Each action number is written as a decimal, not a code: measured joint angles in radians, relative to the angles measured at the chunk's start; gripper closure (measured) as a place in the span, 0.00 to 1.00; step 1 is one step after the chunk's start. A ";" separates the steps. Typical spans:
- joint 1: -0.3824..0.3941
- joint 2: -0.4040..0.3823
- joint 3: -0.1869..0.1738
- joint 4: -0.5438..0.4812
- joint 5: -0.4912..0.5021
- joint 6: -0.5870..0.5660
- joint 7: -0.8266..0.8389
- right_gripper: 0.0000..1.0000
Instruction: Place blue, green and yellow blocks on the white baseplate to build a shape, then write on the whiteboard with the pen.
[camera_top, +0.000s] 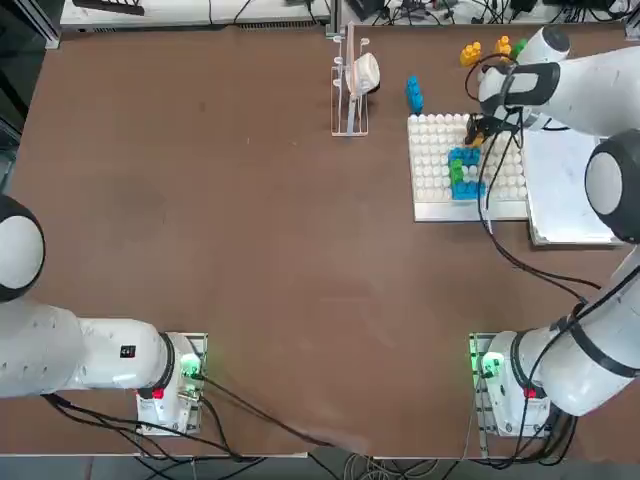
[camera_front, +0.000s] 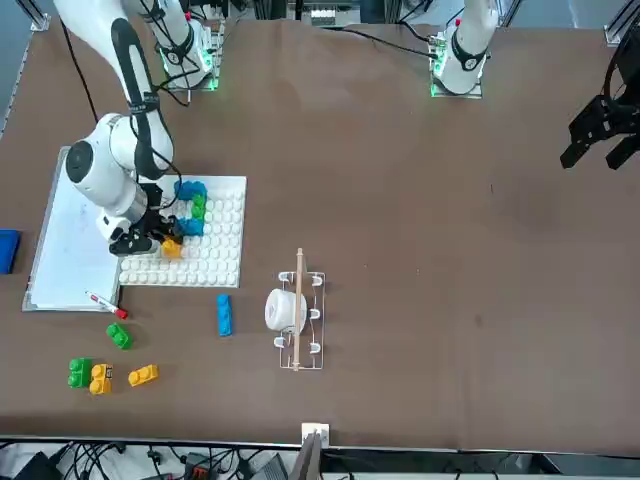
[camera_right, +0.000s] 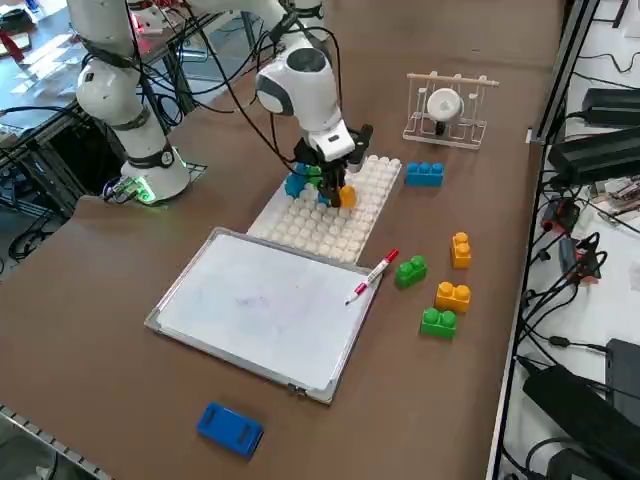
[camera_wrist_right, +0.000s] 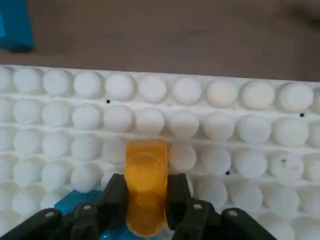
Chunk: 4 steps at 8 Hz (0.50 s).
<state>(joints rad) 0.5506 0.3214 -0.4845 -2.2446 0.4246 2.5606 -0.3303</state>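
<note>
My right gripper (camera_wrist_right: 146, 194) is shut on a yellow block (camera_wrist_right: 145, 182) and holds it down on the studs of the white baseplate (camera_wrist_right: 240, 125). In the front view the gripper (camera_front: 152, 240) stands over the plate, with the yellow block (camera_front: 172, 247) beside a joined group of blue blocks (camera_front: 190, 190) and a green block (camera_front: 198, 207). The pen (camera_right: 373, 275) lies across the whiteboard's (camera_right: 265, 305) edge, red cap off the board.
Loose blocks lie beyond the baseplate: one blue (camera_right: 424, 173), two green (camera_right: 410, 270) (camera_right: 437, 321), two yellow (camera_right: 460, 249) (camera_right: 452, 295). A wire rack (camera_top: 350, 80) with a white cup stands left of the plate. A plain blue pad (camera_right: 230, 428) lies past the whiteboard.
</note>
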 joint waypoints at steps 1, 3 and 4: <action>0.001 0.000 0.000 0.000 -0.003 0.000 0.000 0.59; 0.001 0.000 0.000 0.000 -0.004 0.001 0.008 0.59; 0.002 0.001 0.000 0.000 -0.005 0.002 0.017 0.59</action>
<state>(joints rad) 0.5524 0.3223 -0.4850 -2.2444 0.4195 2.5624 -0.3134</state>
